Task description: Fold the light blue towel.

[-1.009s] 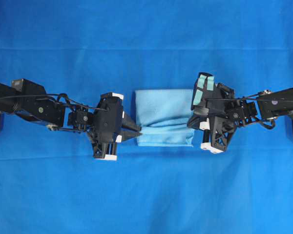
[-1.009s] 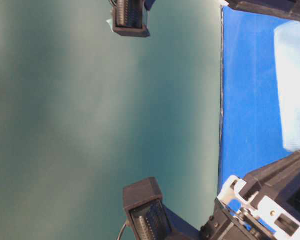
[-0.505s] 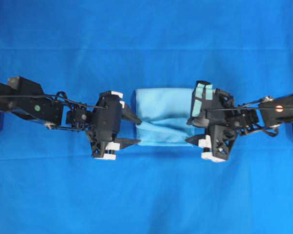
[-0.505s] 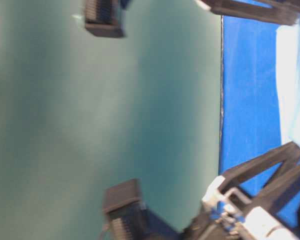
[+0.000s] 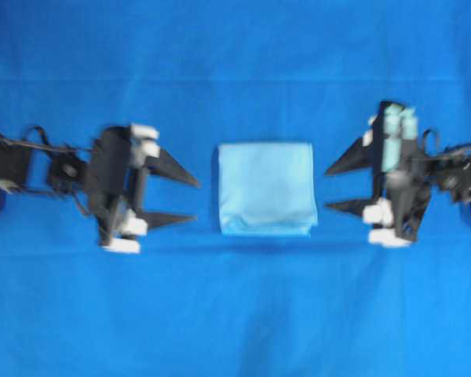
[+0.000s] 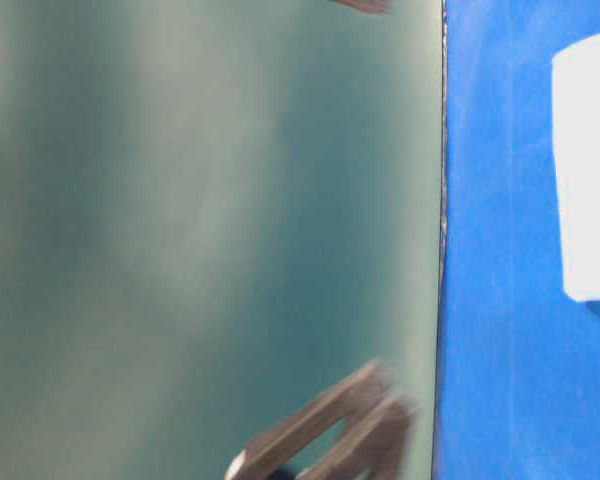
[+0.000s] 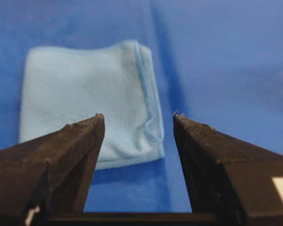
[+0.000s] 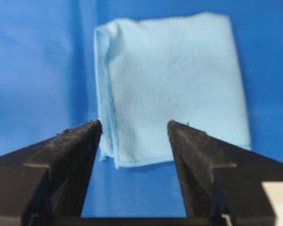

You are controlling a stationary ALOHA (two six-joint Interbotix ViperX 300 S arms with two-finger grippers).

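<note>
1. The deep blue sheet is covering the whole work surface, and everything else is lying on or hanging over it; in the table-level view it is filling only the right strip, beside a wide dull green backdrop.

2. The left arm and right arm are sitting at opposite sides of the overhead view, each well apart from the cloth. They are probably placed this way to leave the fold undisturbed.

3. The light blue towel is lying flat in the middle of the sheet, between the two grippers and touching neither. Its compact rectangular outline suggests the folding is done or nearly so.

4. The left gripper is standing spread, holding nothing, its tips pointing toward the towel.

5. The right gripper is likewise spread wide and empty, facing the towel from the other side.

6. The wrist views are showing what the overhead blur is hiding: stacked layers and the thin hem along the towel's edge, and the doubled edge on the left in the right wrist view. The table-level view is giving only a pale towel patch and a smeared dark shape, too blurred to name.
</note>
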